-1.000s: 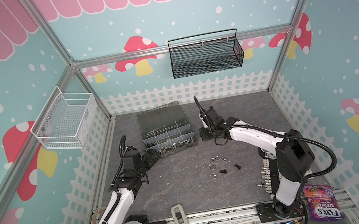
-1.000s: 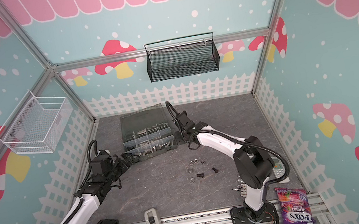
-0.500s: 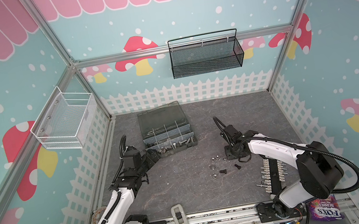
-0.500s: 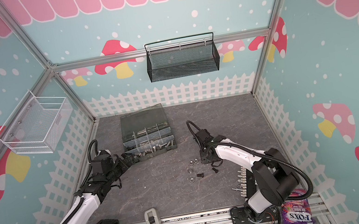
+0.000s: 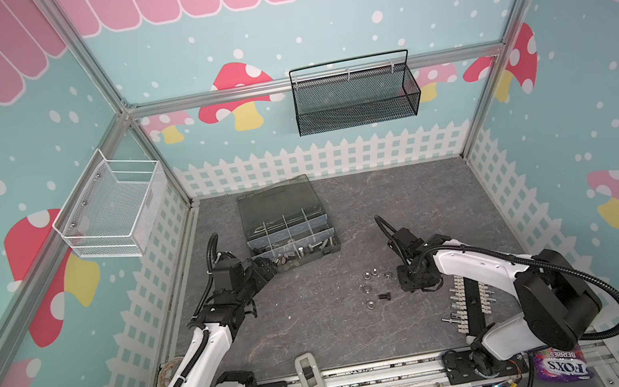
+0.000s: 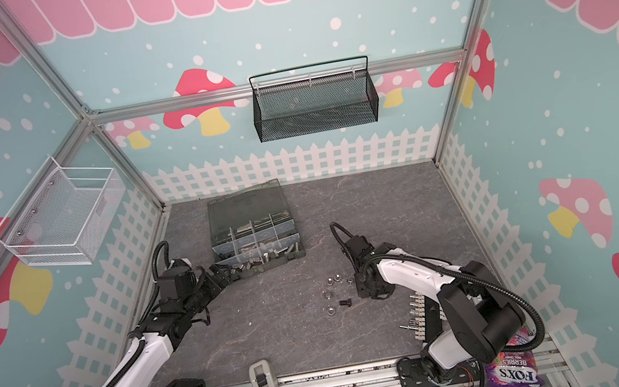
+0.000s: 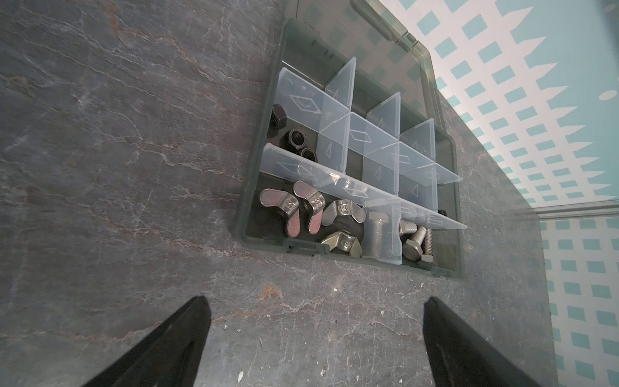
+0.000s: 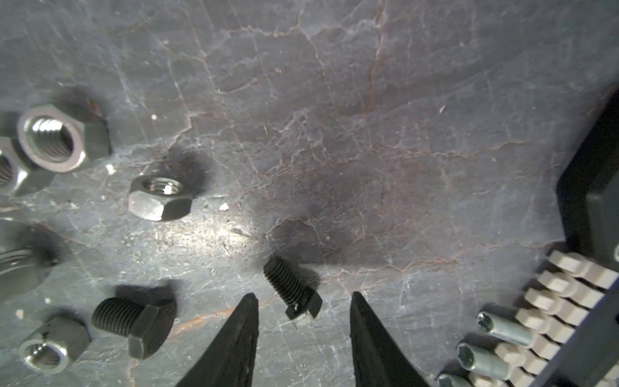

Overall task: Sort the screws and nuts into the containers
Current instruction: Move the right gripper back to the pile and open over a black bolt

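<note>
Right gripper (image 8: 303, 295): jaws part open, empty, straddling one small black screw (image 8: 293, 291) without contact. In a top view, loose nuts (image 5: 367, 274) lie at its 9 o'clock and the terminal strip (image 5: 459, 297) at 4 o'clock. Left gripper (image 7: 315, 301): spread wide, empty, facing the containers (image 7: 378, 140).

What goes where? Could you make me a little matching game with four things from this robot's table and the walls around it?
Things:
1. wing nuts
2. small black screw
3. black mesh basket
4. left hand

Places or states:
A. hanging on the back wall
B. open and empty, near the organizer box
C. lying on the table, between the fingertips of the right hand
D. in a compartment of the organizer box

Pairs: 1-D, 2-C, 3-A, 4-B
</note>
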### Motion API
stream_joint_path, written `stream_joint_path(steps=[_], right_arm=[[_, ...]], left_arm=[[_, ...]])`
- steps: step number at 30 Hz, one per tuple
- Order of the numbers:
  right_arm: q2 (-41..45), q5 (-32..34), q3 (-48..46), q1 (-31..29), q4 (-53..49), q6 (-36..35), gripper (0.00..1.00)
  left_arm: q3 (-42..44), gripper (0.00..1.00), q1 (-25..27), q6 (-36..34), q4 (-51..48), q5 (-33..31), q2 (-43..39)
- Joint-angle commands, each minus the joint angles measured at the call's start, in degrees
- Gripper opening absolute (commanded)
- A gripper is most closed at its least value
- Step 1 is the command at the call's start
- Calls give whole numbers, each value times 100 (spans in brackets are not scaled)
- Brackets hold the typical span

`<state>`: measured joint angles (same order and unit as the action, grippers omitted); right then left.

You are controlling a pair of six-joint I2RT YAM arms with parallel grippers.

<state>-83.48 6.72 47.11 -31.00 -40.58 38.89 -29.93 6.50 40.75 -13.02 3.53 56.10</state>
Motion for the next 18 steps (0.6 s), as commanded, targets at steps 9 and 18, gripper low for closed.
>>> stream_joint_path(steps=[9, 18], right_arm=[[-213, -197, -136, 52, 132, 0, 45], [-261, -654, -352, 144, 518, -213, 41]], left_arm=[[3, 100, -33, 74, 115, 43, 23], [-9, 100, -26, 68, 119, 43, 42]])
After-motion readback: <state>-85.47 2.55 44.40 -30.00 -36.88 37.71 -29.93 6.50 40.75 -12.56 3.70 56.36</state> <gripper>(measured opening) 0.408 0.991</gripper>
